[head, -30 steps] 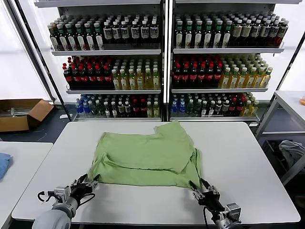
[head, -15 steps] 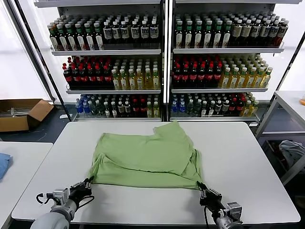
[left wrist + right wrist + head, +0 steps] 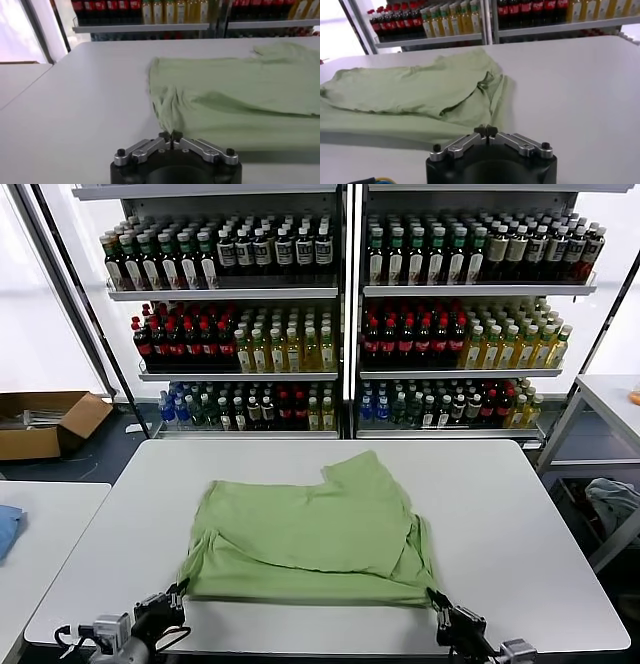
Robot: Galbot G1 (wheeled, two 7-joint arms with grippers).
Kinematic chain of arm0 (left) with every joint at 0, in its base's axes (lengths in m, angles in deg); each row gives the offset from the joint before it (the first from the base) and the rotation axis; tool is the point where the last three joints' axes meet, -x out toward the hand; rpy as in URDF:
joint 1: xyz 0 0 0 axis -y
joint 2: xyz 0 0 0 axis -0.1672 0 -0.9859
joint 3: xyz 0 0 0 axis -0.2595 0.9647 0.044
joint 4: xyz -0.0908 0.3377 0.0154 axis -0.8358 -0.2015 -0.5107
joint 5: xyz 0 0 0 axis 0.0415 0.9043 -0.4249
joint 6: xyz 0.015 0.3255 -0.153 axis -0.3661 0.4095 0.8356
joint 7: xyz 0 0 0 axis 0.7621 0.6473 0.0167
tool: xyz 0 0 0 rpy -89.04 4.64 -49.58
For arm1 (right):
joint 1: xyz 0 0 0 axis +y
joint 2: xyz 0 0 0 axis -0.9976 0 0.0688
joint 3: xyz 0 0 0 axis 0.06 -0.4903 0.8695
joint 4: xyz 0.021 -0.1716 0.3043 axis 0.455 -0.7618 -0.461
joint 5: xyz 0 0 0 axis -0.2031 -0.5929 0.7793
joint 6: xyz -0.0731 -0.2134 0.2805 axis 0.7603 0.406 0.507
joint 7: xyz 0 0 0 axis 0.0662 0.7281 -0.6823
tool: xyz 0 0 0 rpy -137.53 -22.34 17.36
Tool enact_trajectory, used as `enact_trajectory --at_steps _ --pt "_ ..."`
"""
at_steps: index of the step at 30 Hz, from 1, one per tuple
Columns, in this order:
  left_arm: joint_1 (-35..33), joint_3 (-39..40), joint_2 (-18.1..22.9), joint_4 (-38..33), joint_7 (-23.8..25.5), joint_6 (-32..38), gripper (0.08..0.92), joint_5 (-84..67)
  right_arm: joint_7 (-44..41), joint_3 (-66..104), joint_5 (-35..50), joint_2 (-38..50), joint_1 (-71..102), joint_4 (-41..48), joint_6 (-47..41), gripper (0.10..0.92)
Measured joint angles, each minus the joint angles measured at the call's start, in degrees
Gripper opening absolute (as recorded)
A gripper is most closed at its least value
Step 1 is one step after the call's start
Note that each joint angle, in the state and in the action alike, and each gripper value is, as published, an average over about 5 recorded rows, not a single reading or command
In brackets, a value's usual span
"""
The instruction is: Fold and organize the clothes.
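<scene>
One of the clothes, a light green shirt (image 3: 310, 534), lies plain side up on the white table (image 3: 520, 514), loosely folded with a sleeve flap toward the shelves. My left gripper (image 3: 168, 604) is shut on the shirt's near left corner at the table's front edge. The left wrist view shows the fabric (image 3: 240, 95) bunched into the closed left gripper (image 3: 171, 135). My right gripper (image 3: 445, 614) is shut on the near right corner. In the right wrist view the shirt (image 3: 410, 90) runs up to the pinched right gripper (image 3: 485, 131).
Shelves of bottles (image 3: 345, 314) stand behind the table. A cardboard box (image 3: 45, 422) sits on the floor at the left. A side table with a blue cloth (image 3: 6, 529) is at the left, and another table (image 3: 610, 399) at the right.
Both grippers went from open to shut on the near hem corners and drew back toward the table's front edge. The shirt slid toward me with them.
</scene>
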Motion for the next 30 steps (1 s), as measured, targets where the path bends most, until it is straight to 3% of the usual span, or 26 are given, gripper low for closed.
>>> enact_trajectory --at_steps 4,9,20,26,30 --pt "-4.00 -1.38 1.30 -2.78 0.71 0.01 0.086 1.06 -0.65 1.48 -0.33 -0.30 3.72 -1.74 0.63 0.128" --pt "-7.68 -2.66 2.83 -5.76 1.26 0.01 0.138 2.22 -1.20 2.88 0.22 -0.55 5.92 -3.79 1.79 0.258" --pt "-8.91 -6.86 2.16 -10.27 2.40 -0.01 0.453 0.87 -2.18 3.73 3.78 1.94 -0.80 -5.04 2.13 0.579" --pt "-4.65 -7.22 -1.14 -8.36 3.81 0.01 0.626 -1.48 -2.89 0.90 6.06 4.44 -14.00 0.93 0.66 0.749" --pt "-0.06 -5.93 -4.42 -4.66 4.69 0.03 0.738 -3.25 -3.76 -2.55 7.42 5.95 -24.86 7.95 -0.91 0.814"
